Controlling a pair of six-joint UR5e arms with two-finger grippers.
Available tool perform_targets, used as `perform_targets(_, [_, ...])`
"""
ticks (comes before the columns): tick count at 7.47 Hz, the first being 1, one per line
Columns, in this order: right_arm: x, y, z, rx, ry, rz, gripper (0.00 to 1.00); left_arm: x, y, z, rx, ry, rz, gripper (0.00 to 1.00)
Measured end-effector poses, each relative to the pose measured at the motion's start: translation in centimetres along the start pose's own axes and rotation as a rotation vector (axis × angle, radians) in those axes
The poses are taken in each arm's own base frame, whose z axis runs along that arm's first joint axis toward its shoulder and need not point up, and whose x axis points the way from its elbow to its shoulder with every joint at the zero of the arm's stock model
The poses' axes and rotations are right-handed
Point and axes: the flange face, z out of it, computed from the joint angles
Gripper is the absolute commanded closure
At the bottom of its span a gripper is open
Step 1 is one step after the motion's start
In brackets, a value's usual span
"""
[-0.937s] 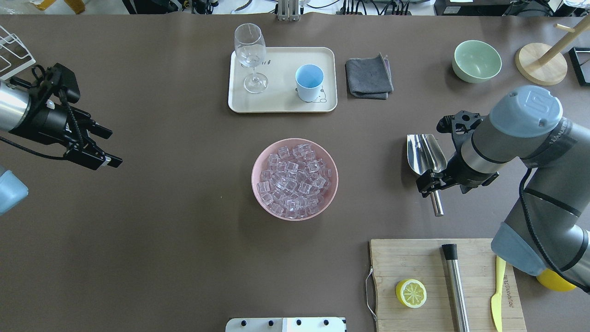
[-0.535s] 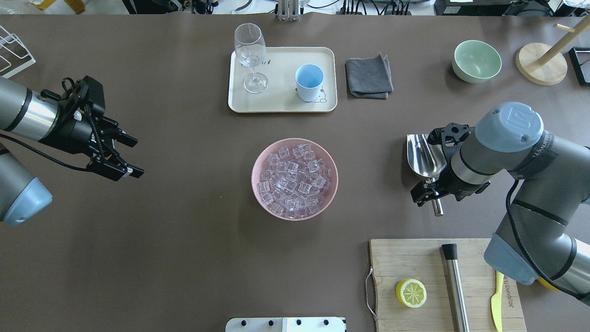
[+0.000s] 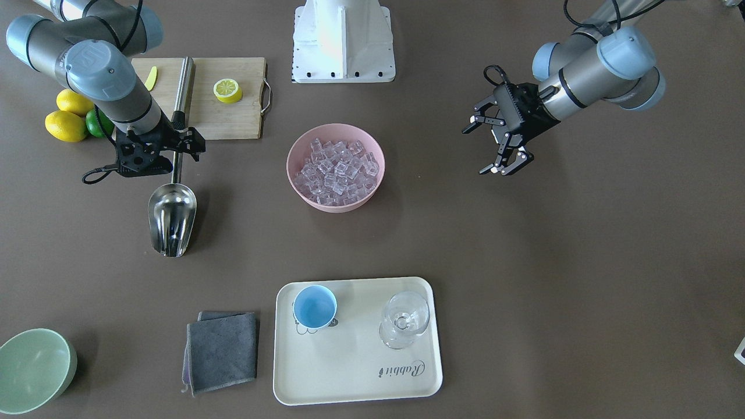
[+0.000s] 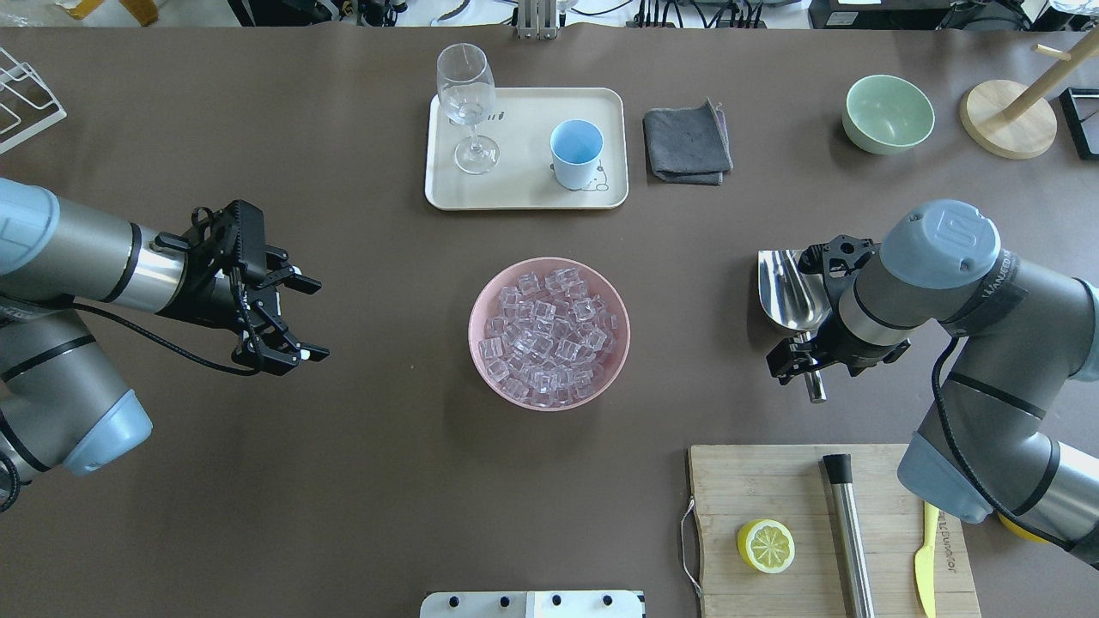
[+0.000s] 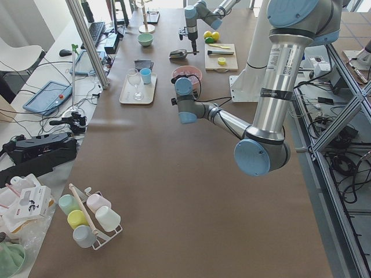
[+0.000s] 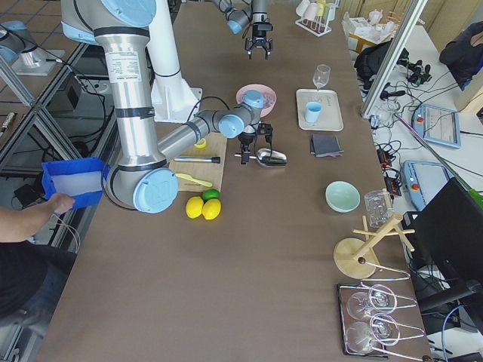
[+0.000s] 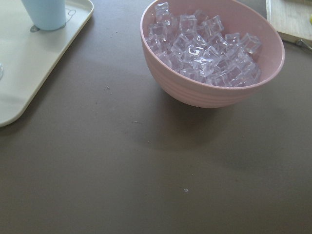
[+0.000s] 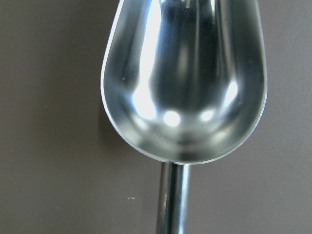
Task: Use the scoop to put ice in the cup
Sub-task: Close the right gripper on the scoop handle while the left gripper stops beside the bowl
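The ice (image 4: 549,335) fills a pink bowl (image 4: 477,302) at the table's middle; it also shows in the left wrist view (image 7: 204,41). The light-blue cup (image 4: 575,153) stands on a cream tray (image 4: 524,196) behind the bowl. The steel scoop (image 4: 790,287) lies on the table right of the bowl, handle toward me; its trough fills the right wrist view (image 8: 185,83). My right gripper (image 4: 798,365) is low over the scoop's handle, jaws open astride it. My left gripper (image 4: 300,318) is open and empty, left of the bowl.
A stemmed glass (image 4: 466,103) stands on the tray. A grey cloth (image 4: 687,144) and a green bowl (image 4: 889,112) lie at the back right. A cutting board (image 4: 773,489) at the front right holds a lemon half, a steel rod and a yellow knife.
My left arm has swung right toward the pink bowl, gripper still open. My right gripper has come down a little over the scoop's handle. The scoop has not moved.
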Motion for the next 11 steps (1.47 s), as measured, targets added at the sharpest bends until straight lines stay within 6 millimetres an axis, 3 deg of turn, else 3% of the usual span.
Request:
perform_targets(3, [0.9,-0.1,1.5,0.017,-0.058,0.047,0.01,2.0,-0.6,3.9,0.053,-0.145,0.303,0.01])
perform_targets(6, [0.7,0.2,1.5,-0.010,-0.084,0.077,0.06,2.7,-0.6,7.7,0.072,-0.127,0.358,0.01])
perform_targets(11, [1.1,0.2,1.8,-0.012,-0.075,0.083,0.07,2.5,-2.8,10.5,0.085,-0.109,0.371,0.01])
